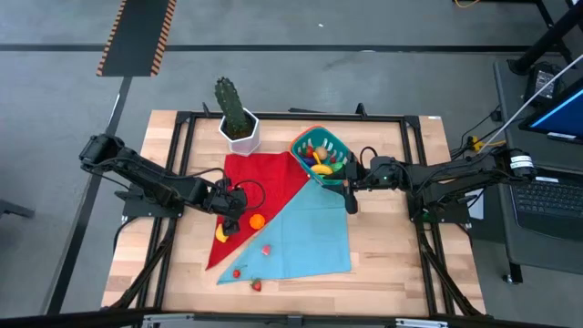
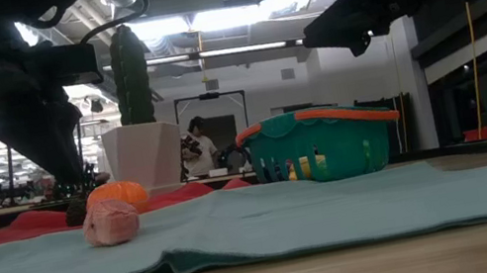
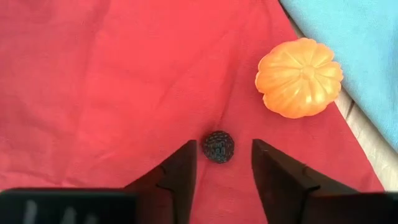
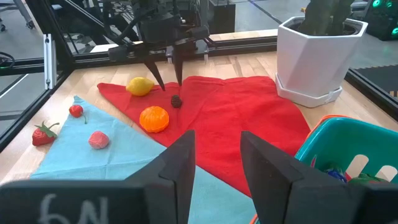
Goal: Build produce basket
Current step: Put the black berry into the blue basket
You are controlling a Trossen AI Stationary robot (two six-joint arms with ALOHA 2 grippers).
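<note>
1. High view: I see the teal basket (image 1: 319,151) with its orange-red rim just right of centre, produce piled inside it. On the cloths at lower centre I count one orange (image 1: 257,220), one lemon (image 1: 221,233) and a few small red pieces. The left gripper (image 1: 234,219) sits left of centre.
2. Low view: the basket stands right of centre, the orange at lower left.
3. Left wrist view: the left gripper's fingers are parted around one dark berry (image 3: 218,147) at lower centre, touching nothing.
4. Right wrist view: the right gripper (image 4: 216,163), bottom centre, is parted and grasps nothing.
</note>
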